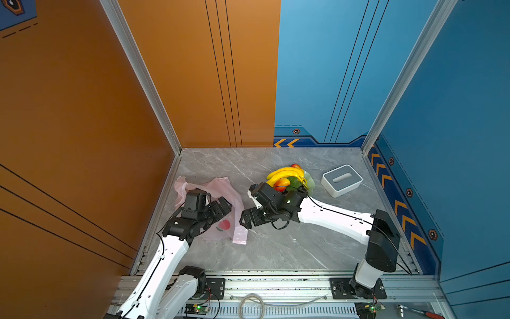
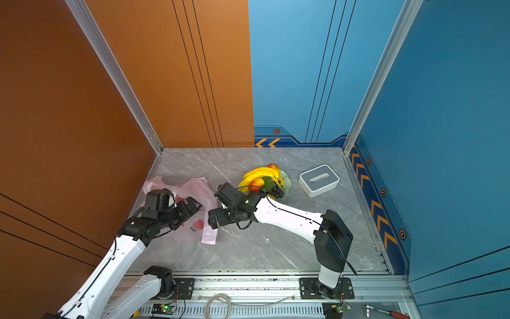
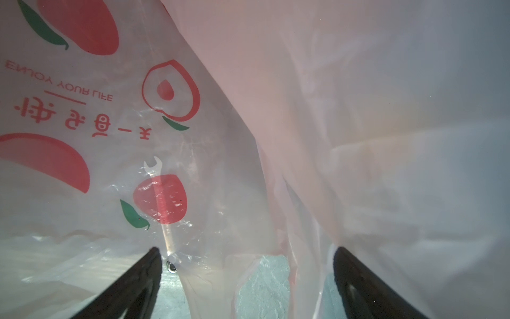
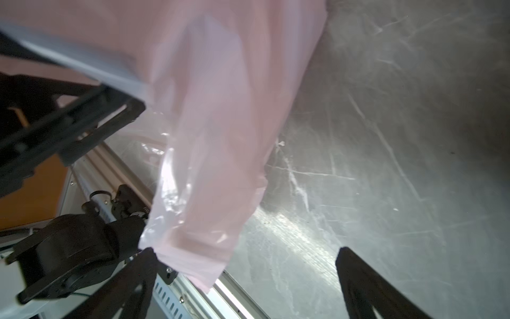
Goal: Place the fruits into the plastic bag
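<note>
Tabletop point(image 1: 276, 248) of grey marble pattern is hemmed by an orange wall point(image 1: 82, 110) on the left, blue walls point(image 1: 331, 69) at the back and right, and an aluminium rail point(image 1: 276, 284) along the front. The plastic bag point(image 1: 220, 187) point(image 2: 198, 186) lies crumpled against the left edge, close to the orange wall. The fruits sit heaped in a pale green dish point(image 1: 310, 181) point(image 2: 287, 179) past the middle, toward the back. A white-and-grey box point(image 1: 341, 180) point(image 2: 319, 180) stands just beside the dish, near the right wall. The front centre and the back strip of the table are bare in both top views, giving the arms free room there. The left gripper point(image 3: 246, 250) point(image 1: 225, 205) is over the bag with its jaws spread wide. Pink film drapes around and between them, unpinched. The right gripper point(image 4: 245, 248) point(image 1: 244, 221) hangs by the bag's near corner, jaws likewise wide apart and empty, one fingertip point(image 4: 149, 250) at the film's edge. Counted: one bag, one dish, one box and two arms. The fruit includes one yellow banana bunch point(image 1: 287, 174) point(image 2: 260, 174), two red-orange mangoes point(image 1: 282, 182) and one cluster of dark grapes point(image 2: 277, 190). One small spanner point(image 3: 161, 198) shows through the bag's printed film in the left wrist view; whether it is inside or beneath cannot be told.
</note>
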Tool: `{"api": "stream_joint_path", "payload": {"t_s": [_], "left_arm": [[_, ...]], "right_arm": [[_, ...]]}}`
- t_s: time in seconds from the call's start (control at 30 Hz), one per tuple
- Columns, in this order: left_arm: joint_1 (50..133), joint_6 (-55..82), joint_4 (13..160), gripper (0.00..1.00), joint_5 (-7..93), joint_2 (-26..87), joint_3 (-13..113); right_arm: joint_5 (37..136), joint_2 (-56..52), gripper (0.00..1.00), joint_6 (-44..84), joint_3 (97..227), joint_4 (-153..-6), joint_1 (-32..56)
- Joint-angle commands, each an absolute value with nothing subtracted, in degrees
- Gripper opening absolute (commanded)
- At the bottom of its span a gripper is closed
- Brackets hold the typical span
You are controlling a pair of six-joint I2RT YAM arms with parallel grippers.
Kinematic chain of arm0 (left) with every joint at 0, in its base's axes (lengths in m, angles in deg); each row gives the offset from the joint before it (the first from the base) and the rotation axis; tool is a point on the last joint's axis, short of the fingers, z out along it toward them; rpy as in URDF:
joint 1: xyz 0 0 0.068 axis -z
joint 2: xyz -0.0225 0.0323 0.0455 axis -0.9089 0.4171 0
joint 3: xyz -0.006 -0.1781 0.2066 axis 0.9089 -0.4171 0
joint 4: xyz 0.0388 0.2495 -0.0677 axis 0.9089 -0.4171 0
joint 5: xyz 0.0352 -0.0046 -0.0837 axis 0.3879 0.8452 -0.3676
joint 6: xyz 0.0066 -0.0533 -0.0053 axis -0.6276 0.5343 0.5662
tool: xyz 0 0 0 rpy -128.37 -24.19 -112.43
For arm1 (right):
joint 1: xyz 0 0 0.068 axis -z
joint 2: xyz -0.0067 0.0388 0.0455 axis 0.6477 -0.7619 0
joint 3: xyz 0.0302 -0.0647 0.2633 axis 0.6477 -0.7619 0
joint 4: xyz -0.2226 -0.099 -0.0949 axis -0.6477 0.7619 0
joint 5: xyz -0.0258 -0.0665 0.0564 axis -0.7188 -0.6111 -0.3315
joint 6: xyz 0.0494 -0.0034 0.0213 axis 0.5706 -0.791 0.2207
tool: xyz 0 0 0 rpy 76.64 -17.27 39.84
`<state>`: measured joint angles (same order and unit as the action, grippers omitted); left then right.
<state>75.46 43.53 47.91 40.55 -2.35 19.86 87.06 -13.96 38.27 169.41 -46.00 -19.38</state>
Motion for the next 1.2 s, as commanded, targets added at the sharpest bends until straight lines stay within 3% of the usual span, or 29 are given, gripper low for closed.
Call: {"api": "stream_joint_path", "payload": {"t_s": [0.0,0.27,0.4,0.47,0.6,0.63,0.87,1.17], "left_arm": [[75.1,44.6,46.3,0.98,39.9,-2.4,20.1],[75.2,46.3,46.3,0.98,39.4,-2.3,20.6],[74.9,48.0,46.6,0.98,38.8,-2.8,21.0],[74.8,48.9,46.6,0.98,38.2,-3.2,21.3],[74.3,51.1,47.1,0.98,35.5,-3.8,21.2],[74.1,51.7,47.6,0.98,34.1,-3.8,21.0],[74.3,57.1,54.7,0.98,16.4,-0.9,18.7],[82.3,59.4,58.0,0.98,4.1,0.1,18.8]], "right_arm": [[89.3,-14.8,1.0,39.4,169.0,-50.0,-21.0],[90.9,-20.8,0.95,39.6,171.2,-52.9,-21.7],[88.7,-22.5,0.78,41.6,170.8,-54.8,-21.8],[87.8,-22.4,0.6,43.1,169.7,-57.1,-21.8],[83.4,-20.3,0.09,44.0,168.5,-59.3,-21.7],[82.2,-19.7,0.02,43.9,168.5,-59.2,-21.5],[77.1,-17.2,0.0,43.1,168.9,-57.0,-16.0],[77.9,-18.4,0.0,39.3,174.9,-54.9,-8.5]]}}
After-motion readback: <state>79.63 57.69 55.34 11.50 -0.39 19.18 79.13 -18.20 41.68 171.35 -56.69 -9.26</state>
